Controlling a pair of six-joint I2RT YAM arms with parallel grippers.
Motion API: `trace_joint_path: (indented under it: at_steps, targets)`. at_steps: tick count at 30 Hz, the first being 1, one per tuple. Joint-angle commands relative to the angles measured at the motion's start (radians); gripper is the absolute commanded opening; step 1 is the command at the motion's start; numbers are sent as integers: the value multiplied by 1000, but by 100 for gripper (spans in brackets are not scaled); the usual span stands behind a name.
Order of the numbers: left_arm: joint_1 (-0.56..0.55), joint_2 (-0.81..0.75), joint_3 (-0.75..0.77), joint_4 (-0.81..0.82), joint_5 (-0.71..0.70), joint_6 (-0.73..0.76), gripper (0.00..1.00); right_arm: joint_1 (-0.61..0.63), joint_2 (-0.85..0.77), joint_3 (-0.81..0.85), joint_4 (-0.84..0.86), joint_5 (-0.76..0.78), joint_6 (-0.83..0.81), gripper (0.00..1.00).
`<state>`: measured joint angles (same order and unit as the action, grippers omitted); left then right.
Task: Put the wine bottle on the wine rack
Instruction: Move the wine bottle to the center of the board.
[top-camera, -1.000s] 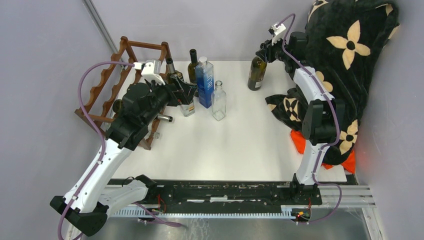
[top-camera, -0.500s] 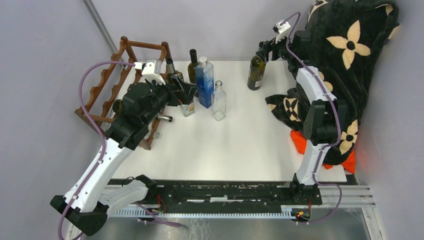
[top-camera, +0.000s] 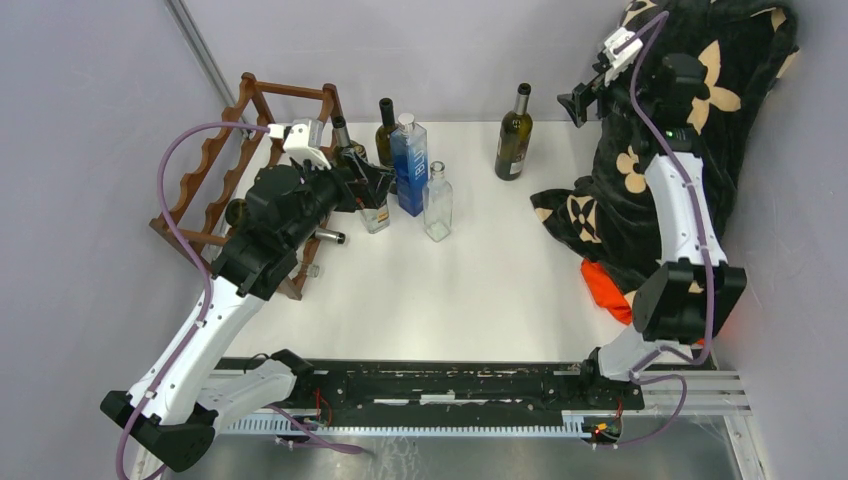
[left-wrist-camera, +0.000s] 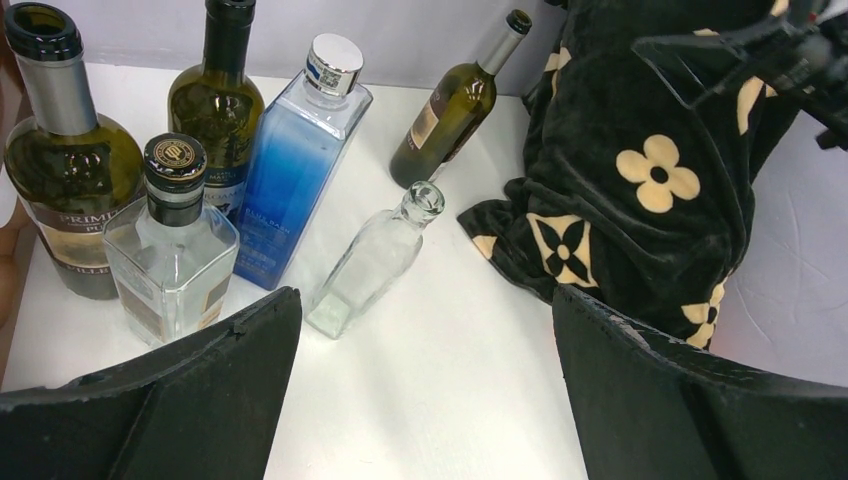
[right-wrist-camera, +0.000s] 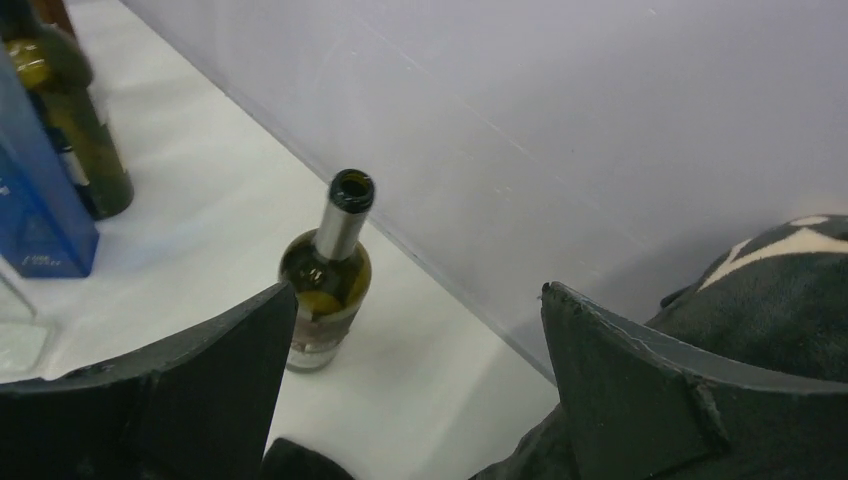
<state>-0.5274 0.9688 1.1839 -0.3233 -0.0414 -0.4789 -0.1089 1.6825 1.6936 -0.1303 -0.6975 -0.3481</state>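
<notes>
Wine bottle (top-camera: 514, 142) upright on table (top-camera: 480, 280)

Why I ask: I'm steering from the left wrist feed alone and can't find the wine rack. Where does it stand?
Observer: The wine rack stands at the table's left edge, only a sliver of it in your frame, beside the left arm.
Operator: Anything lying on it?
Observer: A laid-down bottle seems to rest across it. It is mostly hidden under that arm, and only its neck and base poke out.
Operator: And the right tool?
Observer: The right tool is open, raised beside the green wine bottle and not touching it.
</notes>
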Motion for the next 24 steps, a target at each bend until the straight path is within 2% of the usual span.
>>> trace_joint_path:
  at_steps: [1,9,14,21,24]
  targets:
    - [5,0,23,65,23,-28,100,8,-144,-121,-49,-105,-144,98]
    - [6,18,29,72,24,-20,100,20,-287,-381,25,-391,-134,98]
    - [6,19,30,69,19,-21,100,86,-310,-450,-42,-385,-243,98]
    - [5,9,17,70,5,-26,100,224,-313,-506,-188,-338,-507,98]
    - [5,6,11,73,3,-29,100,273,-307,-519,-234,-313,-569,98]
